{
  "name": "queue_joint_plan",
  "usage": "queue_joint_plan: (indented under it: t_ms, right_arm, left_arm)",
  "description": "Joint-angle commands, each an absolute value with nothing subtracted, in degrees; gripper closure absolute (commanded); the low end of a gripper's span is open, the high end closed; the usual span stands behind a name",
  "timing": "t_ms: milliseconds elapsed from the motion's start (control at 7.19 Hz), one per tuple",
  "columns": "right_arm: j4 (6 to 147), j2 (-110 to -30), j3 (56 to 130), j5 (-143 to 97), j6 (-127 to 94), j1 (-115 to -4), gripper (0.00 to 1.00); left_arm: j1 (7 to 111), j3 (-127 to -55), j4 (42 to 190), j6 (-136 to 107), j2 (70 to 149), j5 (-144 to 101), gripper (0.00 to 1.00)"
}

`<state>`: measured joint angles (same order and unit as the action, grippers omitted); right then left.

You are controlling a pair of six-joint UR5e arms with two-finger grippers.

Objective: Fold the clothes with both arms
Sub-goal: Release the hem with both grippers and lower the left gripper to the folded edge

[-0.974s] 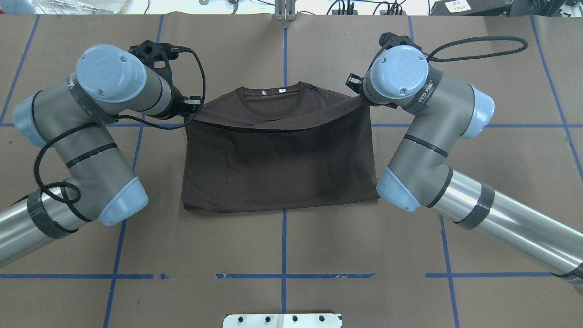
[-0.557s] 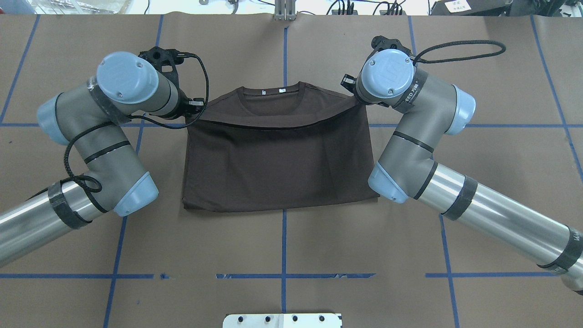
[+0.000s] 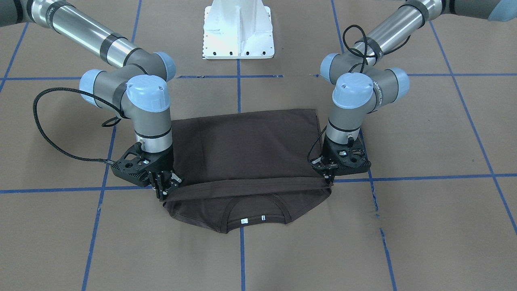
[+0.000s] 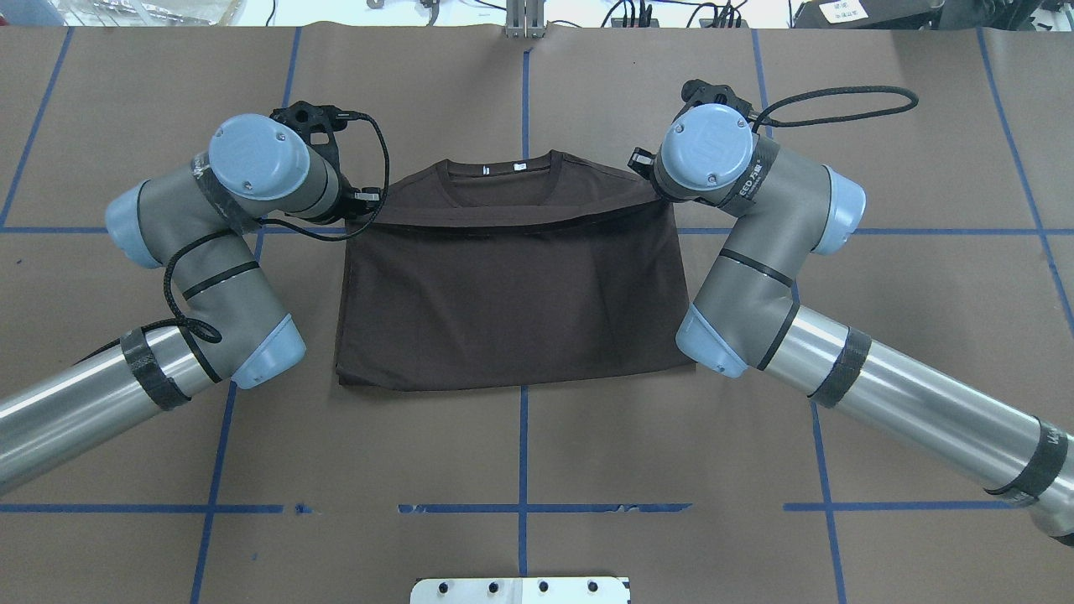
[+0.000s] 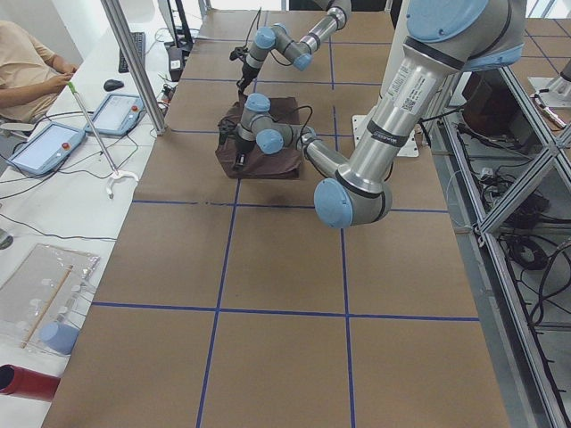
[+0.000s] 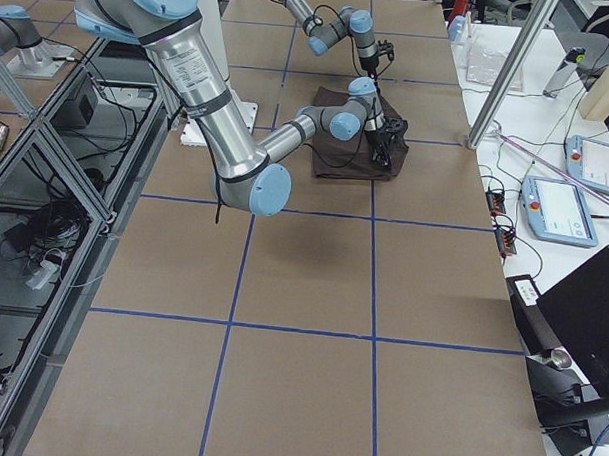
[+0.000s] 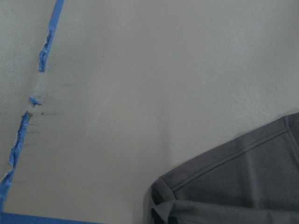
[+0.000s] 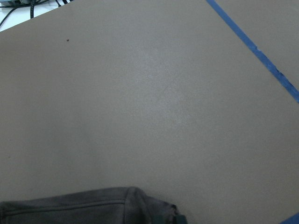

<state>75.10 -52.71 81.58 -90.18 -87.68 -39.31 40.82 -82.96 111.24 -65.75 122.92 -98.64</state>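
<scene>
Where blue tape lines [image 4: 523, 436] cross the brown-paper desk [image 4: 671, 470], we see the dark brown T-shirt [image 3: 246, 149] lying at its middle. It is folded across, so that its lower half covers the chest. Its ribbed collar [image 3: 254, 208] and two white neck tags [image 3: 243, 220] peek out on the side far from the robot. We find the left pincer [image 3: 328, 178] clamped tight on one end of the doubled-over hem [image 3: 246, 185] and the right pincer [image 3: 164, 193] just opening at the other end. The hem stretches between them as a slightly raised band just above the cloth beneath.
</scene>
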Motion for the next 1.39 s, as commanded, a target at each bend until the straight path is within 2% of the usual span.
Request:
queue_joint_plan:
  t_ms: [0,417,557,696,974,1113,1252]
  right_arm:
    - [74.88,-53.08,83.39,-90.69,-79.15,-39.37,0.00]
    - [74.79,-56.42,89.02,-95.62,-73.83,-41.40,0.00]
    - [74.79,-56.43,89.03,-95.62,-73.83,-41.40,0.00]
    - [74.79,-56.51,89.03,-95.62,-73.83,-41.40,0.00]
    - [74.71,-56.43,89.03,-95.54,-73.74,-41.40,0.00]
    - [74.79,-56.43,89.03,-95.45,-73.83,-41.40,0.00]
    - [74.71,-56.43,89.03,-95.45,-73.83,-41.40,0.00]
  left_arm:
    - [41.13,-87.76,112.32,-58.74,120.69,-99.31,0.00]
    - [37.38,-104.44,112.67,-62.20,106.76,-101.59,0.00]
    - [32.66,-107.63,113.20,-67.45,104.18,-101.25,0.00]
    - [28.43,-107.84,114.77,-73.59,103.19,-100.03,0.01]
    - [24.80,-107.23,114.96,-79.61,103.10,-96.68,0.32]
    - [24.35,-106.88,114.96,-80.76,103.01,-96.59,0.51]
    - [24.35,-106.35,114.96,-80.77,103.01,-96.68,0.55]
